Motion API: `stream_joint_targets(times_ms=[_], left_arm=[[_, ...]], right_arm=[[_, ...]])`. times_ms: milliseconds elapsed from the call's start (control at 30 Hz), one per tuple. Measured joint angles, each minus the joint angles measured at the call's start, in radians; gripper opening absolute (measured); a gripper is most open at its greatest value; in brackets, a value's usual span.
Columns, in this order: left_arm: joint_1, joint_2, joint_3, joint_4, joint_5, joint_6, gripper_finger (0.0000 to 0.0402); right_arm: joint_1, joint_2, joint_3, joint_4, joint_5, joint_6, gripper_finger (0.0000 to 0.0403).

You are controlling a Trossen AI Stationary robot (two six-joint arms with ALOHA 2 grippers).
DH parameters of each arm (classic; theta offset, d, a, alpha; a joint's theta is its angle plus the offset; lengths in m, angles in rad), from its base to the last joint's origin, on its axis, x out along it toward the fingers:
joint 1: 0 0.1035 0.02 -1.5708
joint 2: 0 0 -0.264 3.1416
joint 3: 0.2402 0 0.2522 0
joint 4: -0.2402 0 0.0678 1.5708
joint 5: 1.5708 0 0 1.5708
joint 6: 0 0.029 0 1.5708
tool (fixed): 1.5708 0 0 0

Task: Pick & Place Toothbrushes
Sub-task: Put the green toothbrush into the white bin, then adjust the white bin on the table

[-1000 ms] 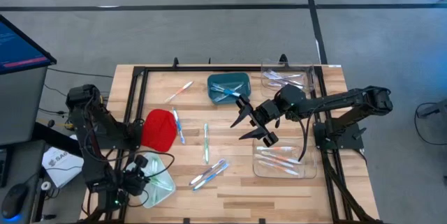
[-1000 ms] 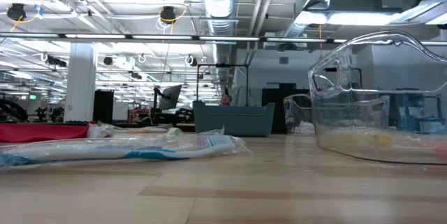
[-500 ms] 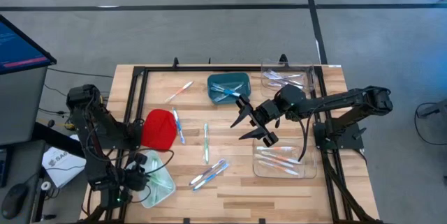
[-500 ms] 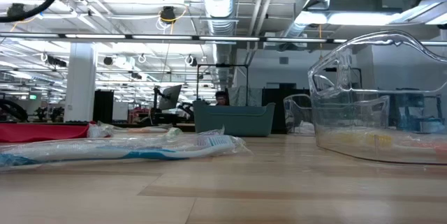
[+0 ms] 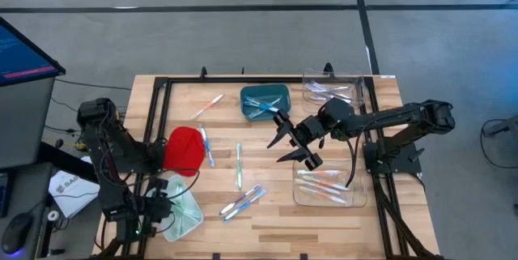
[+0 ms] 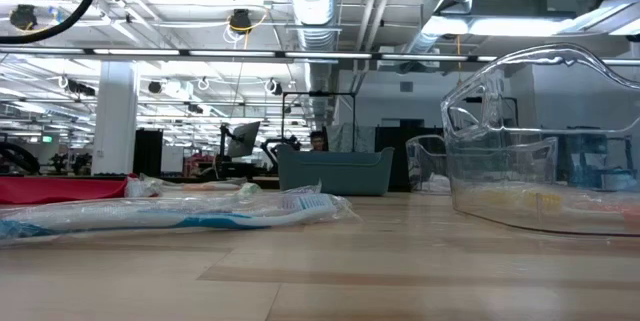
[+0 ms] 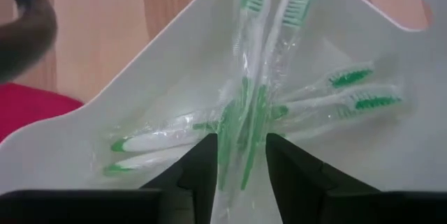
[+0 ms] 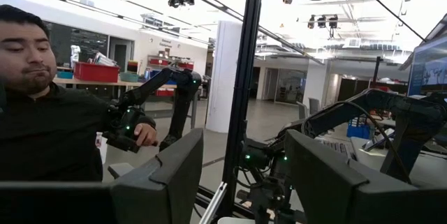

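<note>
In the middle and lower part of the high view, the light wooden desk (image 5: 267,215) carries a black rectangular frame (image 5: 158,114) and several bins. At the right near side sits a large clear plastic tray (image 5: 328,187) holding orange-red toothbrushes (image 5: 322,185); a smaller clear tray (image 5: 332,90) at the far right holds pale ones. A teal plastic bin (image 5: 265,100) stands at the far middle, a red cloth (image 5: 184,149) at the left, and a pale green translucent bin (image 5: 182,211) at the near left. Loose wrapped toothbrushes (image 5: 238,167) lie on the bare wood between them.

The right tool (image 5: 293,140) hangs above the middle of the desk, fingers spread wide, holding nothing. The left tool (image 7: 237,175) hovers over the pale green bin, fingers parted on either side of a wrapped green-and-white toothbrush (image 7: 246,123); whether they touch it I cannot tell. More green toothbrushes (image 7: 335,98) lie in that bin.

A person in a dark top (image 8: 42,140) shows beyond the desk.
</note>
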State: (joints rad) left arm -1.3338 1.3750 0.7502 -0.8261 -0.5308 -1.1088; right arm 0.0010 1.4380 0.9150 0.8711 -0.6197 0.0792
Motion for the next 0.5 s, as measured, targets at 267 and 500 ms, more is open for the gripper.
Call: stream_joint_targets(times_ms=[267,500], left_arm=[[0.000,-0.069,0.000,-0.003,-0.023,-0.030,0.0106],[0.000,-0.220,0.000,0.003,-0.138,-0.030,0.0108]], right_arm=[[0.000,0.000,0.000,0.000,0.000,0.000,0.0193],[0.000,0.000,0.000,0.000,0.000,0.000,0.0196]])
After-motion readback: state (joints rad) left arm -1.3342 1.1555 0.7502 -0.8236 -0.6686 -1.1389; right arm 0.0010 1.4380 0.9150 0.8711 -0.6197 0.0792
